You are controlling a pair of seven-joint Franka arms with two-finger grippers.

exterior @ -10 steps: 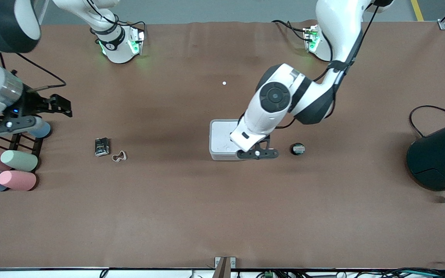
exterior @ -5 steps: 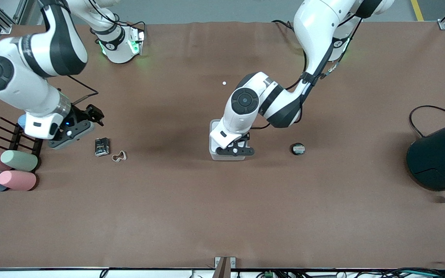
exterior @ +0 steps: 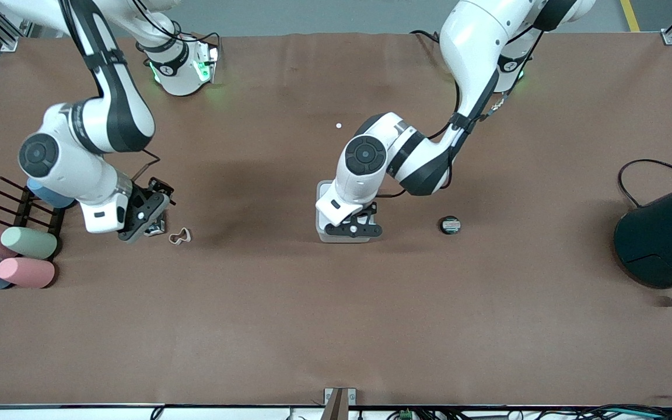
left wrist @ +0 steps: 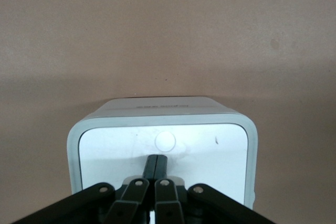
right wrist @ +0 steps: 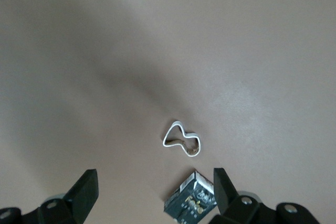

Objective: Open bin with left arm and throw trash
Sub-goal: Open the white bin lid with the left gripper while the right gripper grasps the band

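A brown tabletop (exterior: 289, 303) was seen: left claw (left wrist: 156, 165) pressed together on the bin (left wrist: 163, 150), right claw (right wrist: 155, 190) spread over the foil packet (right wrist: 190, 200).

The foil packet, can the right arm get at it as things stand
Probably yes. The right gripper hangs open just above the foil packet, nothing lies between them, and the loop beside it sits clear of the fingers.

My left pincer (exterior: 352, 228) sits shut over the bin (left wrist: 163, 145) lid; my right pincer (exterior: 148, 220) hangs spread wide, well away toward the right arm's end.
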